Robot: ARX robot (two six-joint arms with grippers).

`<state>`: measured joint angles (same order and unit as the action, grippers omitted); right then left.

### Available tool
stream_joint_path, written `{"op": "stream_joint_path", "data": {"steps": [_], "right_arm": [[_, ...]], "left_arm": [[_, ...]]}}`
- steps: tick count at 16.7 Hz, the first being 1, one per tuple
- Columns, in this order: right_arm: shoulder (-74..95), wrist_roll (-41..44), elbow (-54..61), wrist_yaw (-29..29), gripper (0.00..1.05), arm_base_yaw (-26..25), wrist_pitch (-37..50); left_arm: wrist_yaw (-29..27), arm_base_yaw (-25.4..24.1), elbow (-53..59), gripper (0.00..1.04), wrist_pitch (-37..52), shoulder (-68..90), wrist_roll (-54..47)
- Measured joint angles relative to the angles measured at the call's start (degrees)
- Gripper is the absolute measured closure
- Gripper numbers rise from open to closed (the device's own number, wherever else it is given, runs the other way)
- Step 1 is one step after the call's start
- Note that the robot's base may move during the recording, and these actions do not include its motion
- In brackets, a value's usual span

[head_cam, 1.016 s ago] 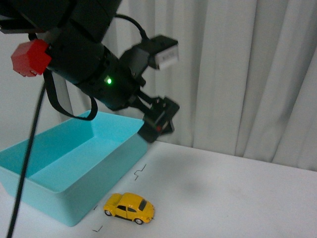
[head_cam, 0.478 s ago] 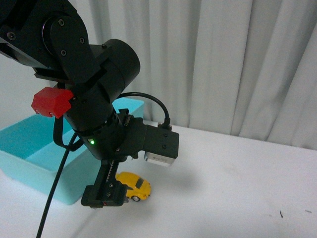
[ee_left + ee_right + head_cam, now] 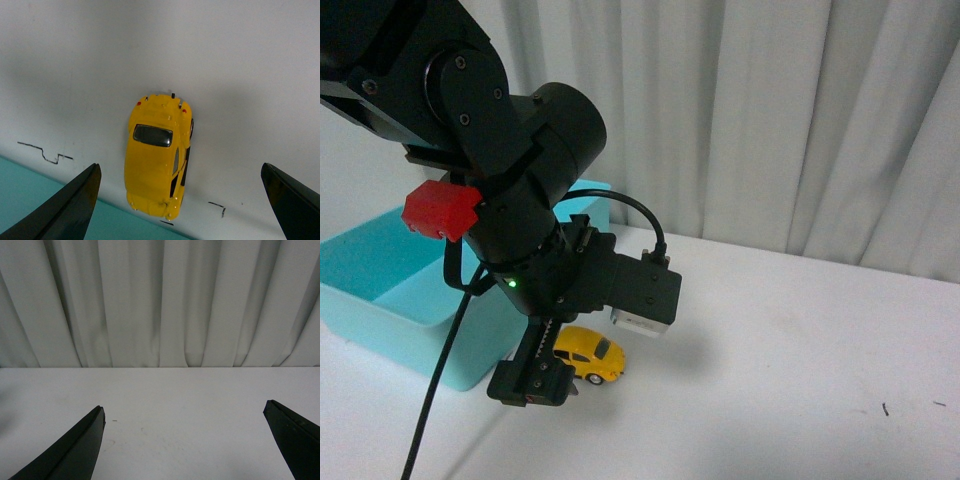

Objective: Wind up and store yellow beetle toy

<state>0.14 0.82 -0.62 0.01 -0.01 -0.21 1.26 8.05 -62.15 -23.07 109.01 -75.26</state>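
Front view, left to right.

- Turquoise bin (image 3: 380, 290) sits at the 9 o'clock side of the white table (image 3: 770, 380), open top. What can be seen of its inside shows nothing, though the arm hides part of it.
- Left arm, carrying a red block (image 3: 442, 210), is bent down over the bin's near corner. The left gripper (image 3: 180, 170) has its jaws spread wide and holds nothing. In the wrist view both fingers flank the car with clear table on either side.
- Yellow beetle toy (image 3: 588, 356) stands on its wheels on the table, just beside the bin wall, at about 3 o'clock from the bin's near corner. It is free of both fingers. The wrist view shows its roof and rear window (image 3: 157, 155), long axis running between the fingers.
- Black marks (image 3: 45, 152) on the table lie near the bin edge.
- Grey curtain (image 3: 800, 120) runs along 12 o'clock.
- Right gripper (image 3: 182, 410): jaws parted and empty, facing bare table and curtain.

Step in hand, as I judge it: descend and grasp the car for winding.

- Keep the body centred between the fingers.
- Close across the flanks, not the wheels, so the wheels can roll for the pull-back.
- The finger nearer the bin probably has little room, but the clearance is hard to read here, so lower slowly.
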Motion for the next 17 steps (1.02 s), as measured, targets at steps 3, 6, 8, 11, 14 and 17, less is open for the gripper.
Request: {"op": "stream_joint_path", "data": {"steps": [3,6,8,11,14,17], "right_arm": [[0.0,0.0,0.0,0.0,0.07,0.0,0.0],[0.0,0.0,0.0,0.0,0.07,0.0,0.0],[0.0,0.0,0.0,0.0,0.07,0.0,0.0],[0.0,0.0,0.0,0.0,0.07,0.0,0.0],[0.0,0.0,0.0,0.0,0.07,0.0,0.0],[0.0,0.0,0.0,0.0,0.07,0.0,0.0]], "left_arm": [[-1.2,-0.3,-2.4,0.07,1.3,5.4,-4.0],[-1.7,-1.0,-3.8,0.07,3.2,8.0,-6.6],[-2.5,-1.9,-4.3,0.07,3.1,9.7,-8.5],[-3.3,-2.7,-5.4,0.07,3.6,10.4,-10.1],[-3.6,-3.0,-6.3,0.3,3.2,11.4,-10.2],[-2.8,-2.3,-7.1,0.64,1.4,8.9,-6.5]]}}
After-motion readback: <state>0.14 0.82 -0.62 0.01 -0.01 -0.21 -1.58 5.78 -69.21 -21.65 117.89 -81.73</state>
